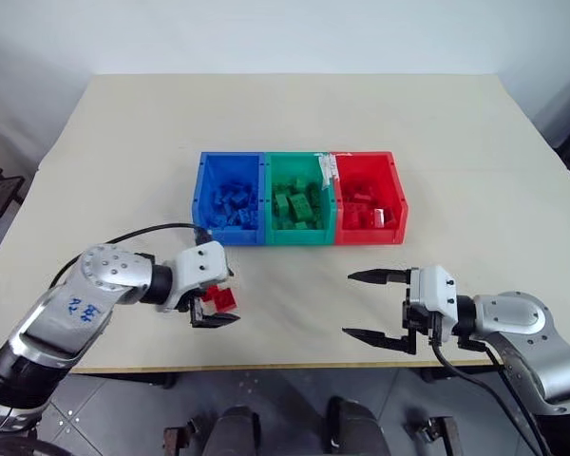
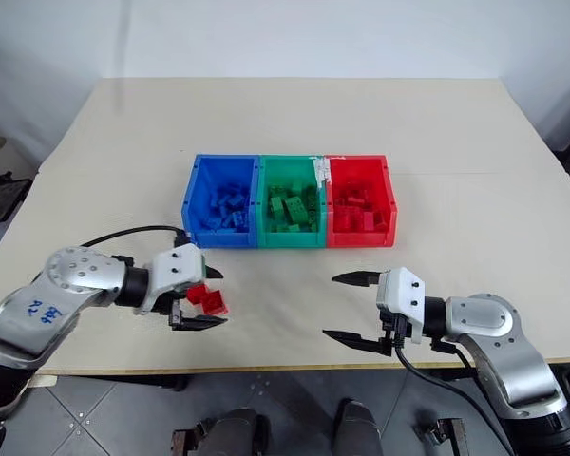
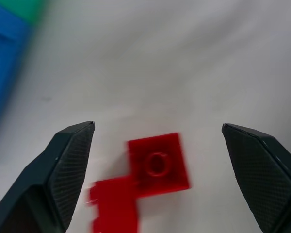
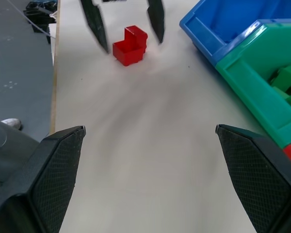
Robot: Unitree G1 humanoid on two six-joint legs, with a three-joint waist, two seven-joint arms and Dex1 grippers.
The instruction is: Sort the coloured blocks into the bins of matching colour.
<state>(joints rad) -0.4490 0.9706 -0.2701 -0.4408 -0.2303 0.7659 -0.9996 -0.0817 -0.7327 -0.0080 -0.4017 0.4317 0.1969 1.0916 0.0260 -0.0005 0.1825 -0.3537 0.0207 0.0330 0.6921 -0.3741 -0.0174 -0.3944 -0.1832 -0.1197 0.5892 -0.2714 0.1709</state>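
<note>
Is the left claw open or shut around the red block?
Open. The left claw has its fingers spread on either side of the red block, which lies on the table.

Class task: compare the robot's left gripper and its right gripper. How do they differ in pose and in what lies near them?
The left gripper points down at the table; the right gripper lies nearly level, pointing sideways. The left gripper straddles a red block on the table; the right gripper has bare tabletop between its fingers. Both stand open, holding nothing.

Blue handwritten marking on grey shell of left arm [image 1: 76, 309], near left of scene: a few characters, not clearly legible. White label at far edge between green bin [image 1: 300, 200] and red bin [image 1: 370, 199]: print too small to read.
</note>
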